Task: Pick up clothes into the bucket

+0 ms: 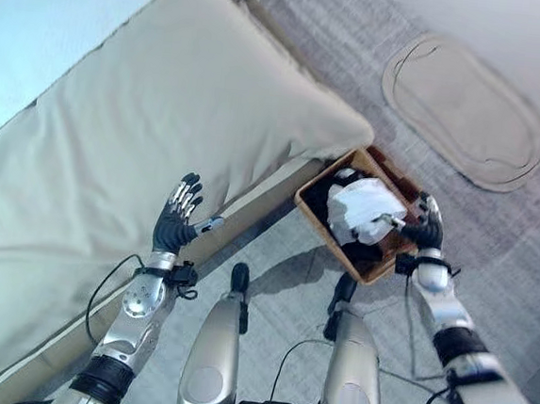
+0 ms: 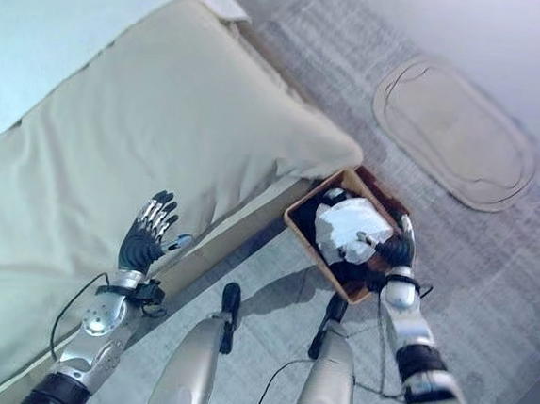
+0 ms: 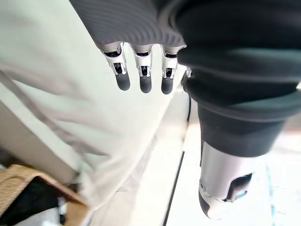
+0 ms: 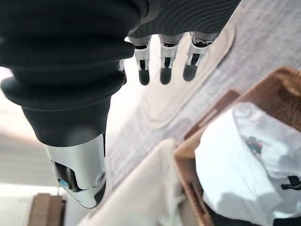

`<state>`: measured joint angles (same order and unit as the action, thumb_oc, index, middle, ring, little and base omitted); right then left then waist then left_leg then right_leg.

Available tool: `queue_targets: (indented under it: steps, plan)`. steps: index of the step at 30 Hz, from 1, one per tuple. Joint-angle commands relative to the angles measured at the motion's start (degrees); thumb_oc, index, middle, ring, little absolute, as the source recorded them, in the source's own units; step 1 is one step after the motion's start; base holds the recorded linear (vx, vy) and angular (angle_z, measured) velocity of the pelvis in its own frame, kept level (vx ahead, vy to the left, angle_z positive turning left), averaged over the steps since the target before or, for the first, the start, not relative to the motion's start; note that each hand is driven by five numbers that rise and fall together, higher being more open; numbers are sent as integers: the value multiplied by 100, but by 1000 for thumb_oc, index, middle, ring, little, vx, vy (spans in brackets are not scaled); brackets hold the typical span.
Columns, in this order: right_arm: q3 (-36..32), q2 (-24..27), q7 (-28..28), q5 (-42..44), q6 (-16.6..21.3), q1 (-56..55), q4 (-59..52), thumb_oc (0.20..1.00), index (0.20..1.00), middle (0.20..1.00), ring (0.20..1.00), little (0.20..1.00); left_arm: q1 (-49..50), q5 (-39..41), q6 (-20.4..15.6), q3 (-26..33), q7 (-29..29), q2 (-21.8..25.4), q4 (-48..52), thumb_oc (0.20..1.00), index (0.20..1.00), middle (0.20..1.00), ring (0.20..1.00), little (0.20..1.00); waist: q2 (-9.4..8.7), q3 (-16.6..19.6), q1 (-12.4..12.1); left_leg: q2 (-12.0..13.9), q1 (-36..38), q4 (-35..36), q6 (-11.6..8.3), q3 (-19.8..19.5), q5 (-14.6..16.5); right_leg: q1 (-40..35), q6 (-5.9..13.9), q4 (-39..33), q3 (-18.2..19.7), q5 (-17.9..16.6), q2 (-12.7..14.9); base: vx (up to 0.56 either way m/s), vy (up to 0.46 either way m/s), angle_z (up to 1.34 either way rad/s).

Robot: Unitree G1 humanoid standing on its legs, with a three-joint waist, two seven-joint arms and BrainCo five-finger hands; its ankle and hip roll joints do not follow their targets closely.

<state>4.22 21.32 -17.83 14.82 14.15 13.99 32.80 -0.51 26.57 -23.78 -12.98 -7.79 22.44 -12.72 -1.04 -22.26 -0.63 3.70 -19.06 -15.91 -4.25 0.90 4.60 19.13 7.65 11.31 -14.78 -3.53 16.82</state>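
Observation:
A brown woven basket (image 1: pixel 314 216) stands on the floor by the bed's corner. Inside it lie a white garment (image 1: pixel 364 210) and dark clothes (image 1: pixel 323 190). My right hand (image 1: pixel 426 227) hovers at the basket's right rim, beside the white garment (image 4: pixel 244 165); its fingers (image 4: pixel 164 70) are straight and hold nothing. My left hand (image 1: pixel 176 217) is raised over the edge of the bed with fingers (image 3: pixel 145 75) spread and straight, nothing in it.
The bed with a beige cover (image 1: pixel 133 143) takes up the left side. A beige oval mat (image 1: pixel 462 110) lies on the grey carpet at the far right. Grey floor (image 1: pixel 283 269) runs beside the bed and the basket.

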Motion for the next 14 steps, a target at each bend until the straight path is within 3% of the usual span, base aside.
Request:
queue_targets:
  steps: [1, 5, 14]
  plan:
    - [-256, -14, 326, 654, 674, -157, -432, 1000, 1000, 1000, 1000, 1000, 239, -145, -222, 263, 89, 59, 203, 1000, 1000, 1000, 1000, 1000, -110, 257, -8, -34, 90, 523, 108, 75, -423, -543, 269, -322, -233, -86, 55, 77, -15, -2]
    - [-413, -562, 897, 1511, 867, -824, -1144, 1000, 1000, 1000, 1000, 1000, 435, -316, -184, 502, 202, -22, 1, 1000, 1000, 1000, 1000, 1000, -162, 700, -16, -29, 678, 1123, 44, 124, -601, -1092, 320, -803, -400, -176, -73, 104, -15, 0]
    - [163, -760, 1252, 1124, 636, -1323, -1547, 1000, 1000, 1000, 1000, 1000, 623, -619, -186, 784, 178, -256, -266, 1000, 1000, 1000, 1000, 1000, -200, 1178, -197, -31, 1343, 1195, 41, 171, -496, -1811, 318, -1022, -480, -119, -144, 61, -2, 3]
